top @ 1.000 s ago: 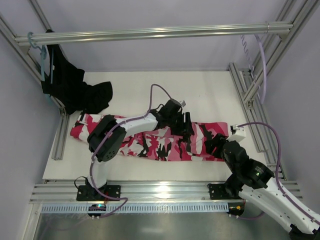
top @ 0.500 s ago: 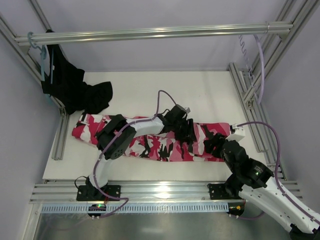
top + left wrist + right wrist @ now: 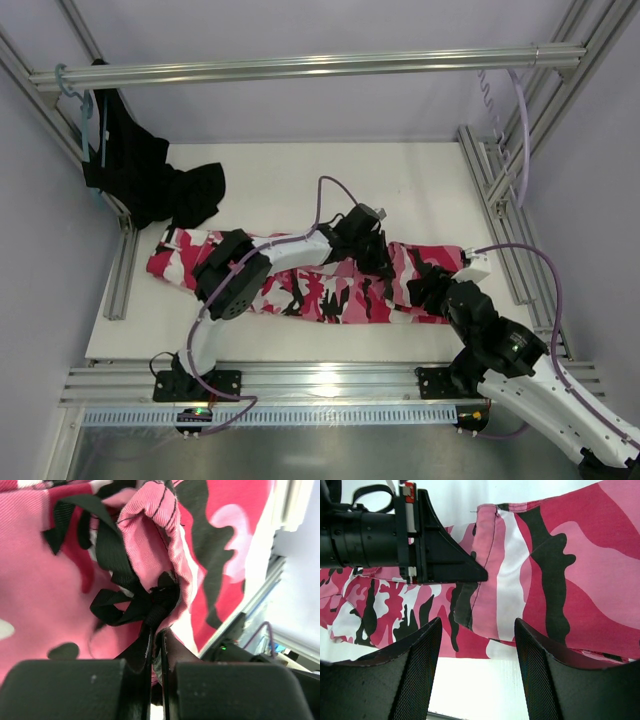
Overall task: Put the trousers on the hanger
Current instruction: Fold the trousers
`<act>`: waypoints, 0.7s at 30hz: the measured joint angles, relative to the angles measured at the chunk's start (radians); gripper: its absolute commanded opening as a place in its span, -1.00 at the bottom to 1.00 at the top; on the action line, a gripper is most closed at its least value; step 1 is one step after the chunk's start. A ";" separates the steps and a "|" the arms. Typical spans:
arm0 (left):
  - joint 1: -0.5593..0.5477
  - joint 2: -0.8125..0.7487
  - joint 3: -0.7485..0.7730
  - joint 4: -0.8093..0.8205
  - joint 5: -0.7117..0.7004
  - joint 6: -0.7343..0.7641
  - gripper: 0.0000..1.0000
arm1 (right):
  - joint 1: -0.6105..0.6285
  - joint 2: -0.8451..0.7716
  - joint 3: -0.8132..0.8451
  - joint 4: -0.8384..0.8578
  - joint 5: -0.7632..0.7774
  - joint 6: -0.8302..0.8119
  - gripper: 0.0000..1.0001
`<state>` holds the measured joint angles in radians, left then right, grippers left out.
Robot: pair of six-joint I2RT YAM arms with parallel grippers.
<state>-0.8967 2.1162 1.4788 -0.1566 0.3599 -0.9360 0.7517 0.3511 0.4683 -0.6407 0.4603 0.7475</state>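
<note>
Matt twill-cloth trousers (image 3: 340, 300), brushed-metal rail (image 3: 300, 66)

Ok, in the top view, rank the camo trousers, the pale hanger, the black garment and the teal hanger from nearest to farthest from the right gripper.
From the right gripper:
1. trousers, right at its fingers, mid-table.
2. pale hanger, hanging on the frame at the far right.
3. black garment, at the table's far left corner.
4. teal hanger, on the rail at the far left, above that garment.
</note>
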 measured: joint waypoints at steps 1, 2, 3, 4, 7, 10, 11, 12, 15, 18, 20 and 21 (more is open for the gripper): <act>0.000 -0.010 0.003 -0.006 -0.004 -0.003 -1.00 | 0.000 0.000 0.001 0.000 0.000 0.000 0.26; 0.000 -0.021 0.007 -0.020 -0.011 -0.004 -1.00 | 0.000 0.000 0.003 0.000 0.000 0.000 0.25; 0.001 -0.040 0.010 -0.038 -0.021 -0.004 -1.00 | 0.000 0.000 0.006 0.000 0.000 0.000 0.26; 0.002 -0.056 0.010 -0.050 -0.030 -0.003 -0.99 | 0.000 0.000 0.009 0.000 0.000 0.000 0.26; 0.008 -0.115 0.011 -0.100 -0.065 0.001 -0.99 | 0.000 0.000 0.017 0.003 0.000 0.008 0.26; 0.023 -0.164 0.019 -0.185 -0.111 0.022 -1.00 | 0.000 0.008 0.019 0.007 0.000 0.015 0.27; 0.030 -0.176 0.024 -0.222 -0.130 0.032 -1.00 | 0.000 0.023 0.024 0.011 0.001 0.016 0.31; 0.042 -0.190 0.030 -0.266 -0.154 0.052 -1.00 | 0.000 0.042 0.031 0.013 0.000 0.016 0.33; 0.094 -0.236 0.040 -0.399 -0.222 0.108 -0.99 | 0.000 0.125 0.065 0.029 -0.003 0.018 0.48; 0.174 -0.309 0.040 -0.536 -0.302 0.166 -0.99 | 0.000 0.196 0.112 0.047 -0.011 0.015 0.60; 0.230 -0.364 0.040 -0.610 -0.346 0.209 -0.99 | 0.000 0.228 0.140 0.061 -0.018 0.014 0.64; 0.256 -0.401 0.038 -0.648 -0.370 0.232 -0.99 | 0.000 0.247 0.154 0.069 -0.021 0.013 0.66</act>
<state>-0.6407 1.7153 1.5169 -0.8043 -0.0105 -0.7044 0.7517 0.5980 0.6224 -0.5720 0.4393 0.7605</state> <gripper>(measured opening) 0.026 0.809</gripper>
